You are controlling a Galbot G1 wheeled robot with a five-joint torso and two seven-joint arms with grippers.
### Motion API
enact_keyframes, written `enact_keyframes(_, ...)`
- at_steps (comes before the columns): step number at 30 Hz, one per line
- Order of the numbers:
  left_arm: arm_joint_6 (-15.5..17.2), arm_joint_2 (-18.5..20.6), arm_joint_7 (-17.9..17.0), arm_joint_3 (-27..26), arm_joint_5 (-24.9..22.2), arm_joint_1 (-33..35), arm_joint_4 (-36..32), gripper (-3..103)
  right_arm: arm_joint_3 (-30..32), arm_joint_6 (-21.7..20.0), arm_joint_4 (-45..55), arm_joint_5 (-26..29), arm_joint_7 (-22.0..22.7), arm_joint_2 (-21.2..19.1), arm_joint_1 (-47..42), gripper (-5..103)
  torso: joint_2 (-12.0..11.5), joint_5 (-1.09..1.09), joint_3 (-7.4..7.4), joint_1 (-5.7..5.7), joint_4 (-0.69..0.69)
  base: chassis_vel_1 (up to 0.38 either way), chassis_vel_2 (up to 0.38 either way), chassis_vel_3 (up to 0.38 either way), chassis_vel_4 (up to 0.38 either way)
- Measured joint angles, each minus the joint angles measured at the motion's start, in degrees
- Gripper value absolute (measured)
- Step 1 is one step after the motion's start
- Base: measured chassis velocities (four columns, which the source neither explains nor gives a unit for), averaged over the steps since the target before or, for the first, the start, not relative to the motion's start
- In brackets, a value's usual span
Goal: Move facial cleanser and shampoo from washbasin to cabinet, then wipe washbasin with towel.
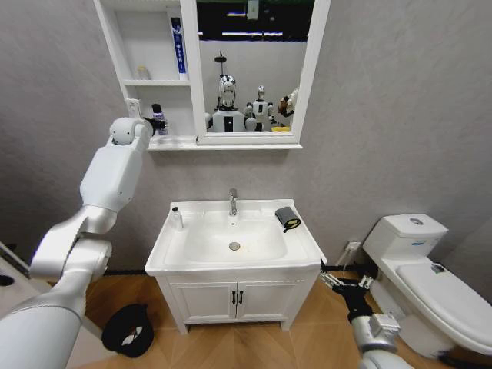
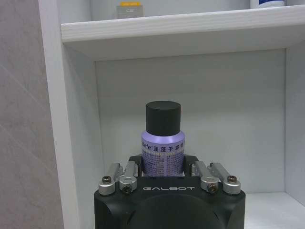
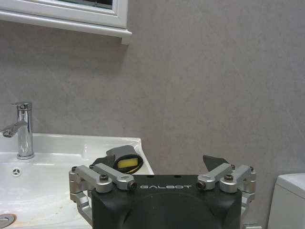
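The left pincer (image 2: 164,177) is clenching a purple bottle (image 2: 163,151) inside the cabinet (image 1: 140,46) — on its lowest shelf. The right pincer (image 3: 164,175) is hanging released, low beside the washbasin (image 1: 232,244) — the towel (image 3: 120,161) is lying just beyond it on the rim.

Left arm (image 1: 108,181): glossy white rounded shells, segmented, ball-shaped wrist cap with small dark dot. Right arm (image 1: 374,332): silver-grey metal forearm section, black wrist. Left gripper (image 2: 163,164) body: matte black block, white "GALBOT" lettering, silver aluminium finger linkages each side, dark hex screws at pivots. Right gripper (image 3: 167,169): same black housing, same lettering, silver linkages with screws, black finger pads.
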Motion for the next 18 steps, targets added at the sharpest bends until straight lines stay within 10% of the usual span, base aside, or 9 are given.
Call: enact_keyframes(18, 0.2, -0.3, 0.2, 0.2, 0.3, 0.3, 0.8, 43, 0.3, 0.0, 0.2, -0.1, 0.2, -0.1, 0.0, 100, 0.0, 0.00, 0.00, 0.00, 0.00, 0.000, 0.000, 0.000, 0.000)
